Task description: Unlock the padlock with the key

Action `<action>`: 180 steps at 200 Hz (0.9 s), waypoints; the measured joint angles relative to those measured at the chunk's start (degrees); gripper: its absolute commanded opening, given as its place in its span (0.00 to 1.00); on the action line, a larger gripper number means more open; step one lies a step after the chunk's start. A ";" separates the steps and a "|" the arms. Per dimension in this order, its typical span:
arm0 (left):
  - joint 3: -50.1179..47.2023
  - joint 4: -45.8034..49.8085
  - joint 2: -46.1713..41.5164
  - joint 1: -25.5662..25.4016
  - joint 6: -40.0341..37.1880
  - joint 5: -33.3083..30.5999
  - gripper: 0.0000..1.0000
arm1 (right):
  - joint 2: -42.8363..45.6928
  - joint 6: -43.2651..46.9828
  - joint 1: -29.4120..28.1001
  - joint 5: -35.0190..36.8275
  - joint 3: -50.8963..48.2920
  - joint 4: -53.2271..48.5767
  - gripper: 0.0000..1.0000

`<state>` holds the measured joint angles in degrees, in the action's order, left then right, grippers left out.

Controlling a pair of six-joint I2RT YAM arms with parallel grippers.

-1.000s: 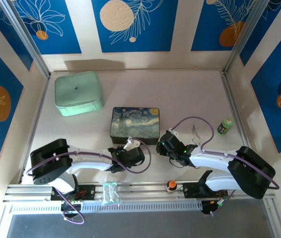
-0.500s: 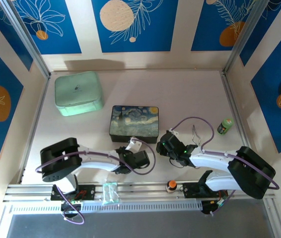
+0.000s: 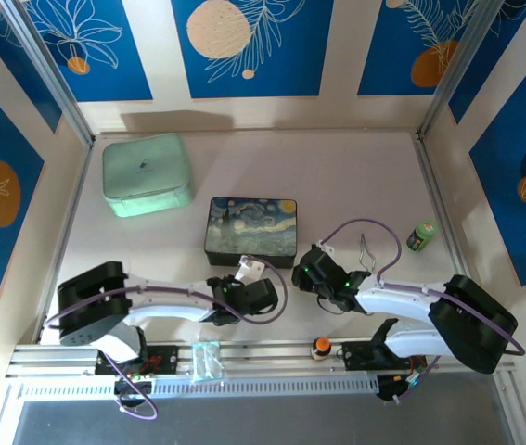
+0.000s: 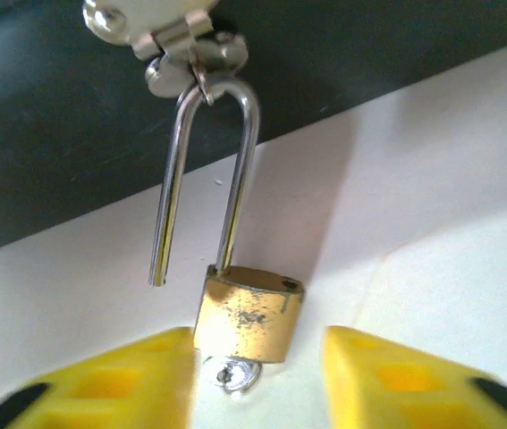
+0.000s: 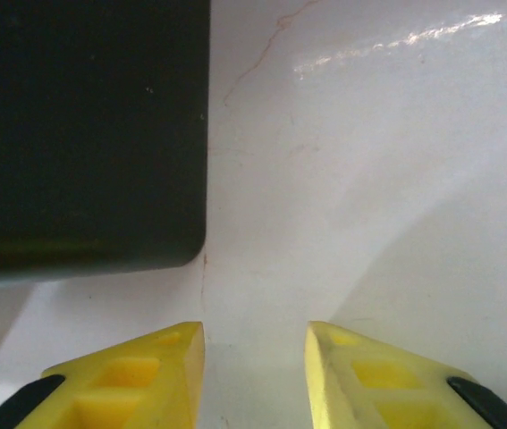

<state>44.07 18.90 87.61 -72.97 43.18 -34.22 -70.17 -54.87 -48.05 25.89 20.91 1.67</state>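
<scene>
The padlock (image 4: pixel 249 308) has a scuffed brass body and hangs by its silver shackle (image 4: pixel 240 161) from the clasp (image 4: pixel 190 54) of the dark box. One shackle leg is out of the body, so the lock stands open. A small silvery key (image 4: pixel 233 375) sticks out of the padlock's underside. My left gripper (image 4: pixel 257 384) is open, its yellow fingers on either side of the padlock, with a clear gap on the right. In the top view the left gripper (image 3: pixel 249 295) sits at the front of the starry-night box (image 3: pixel 251 227). My right gripper (image 5: pixel 255 357) is open and holds nothing, beside the box's corner (image 5: pixel 83 134).
A mint green case (image 3: pixel 147 173) lies at the back left. A green bottle (image 3: pixel 420 235) and thin metal forceps (image 3: pixel 366 248) are on the right. A small orange-capped bottle (image 3: pixel 320 347) and a clear plastic piece (image 3: pixel 207 362) rest on the front rail.
The left arm's elbow swung right, then back left, while its gripper stayed at the box's front. The right arm has not moved.
</scene>
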 measured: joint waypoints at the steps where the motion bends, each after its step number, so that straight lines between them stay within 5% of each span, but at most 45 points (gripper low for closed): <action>1: 0.00 0.00 -0.13 0.00 0.17 0.07 0.55 | 0.09 0.13 -0.11 0.11 -0.02 -0.07 0.40; 66: -1.97 -2.71 -13.05 9.79 -1.62 10.19 0.68 | 8.79 1.42 -8.33 3.74 0.17 -3.96 0.53; 91: -6.88 -6.95 -19.89 15.96 -1.11 15.82 0.87 | 7.43 1.60 -11.52 3.93 1.97 -4.70 0.67; 104: -10.21 -10.27 -23.56 19.15 0.24 18.36 0.89 | 5.01 2.27 -12.41 2.58 3.48 -3.41 0.70; 180: -21.20 -17.99 -34.32 24.02 5.38 23.76 0.89 | -14.80 4.72 -13.05 -7.56 12.39 11.21 0.59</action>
<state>22.87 0.91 53.30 -48.95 48.56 -10.46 -84.97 -50.15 -61.10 18.33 33.30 12.88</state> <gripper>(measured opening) 0.894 0.595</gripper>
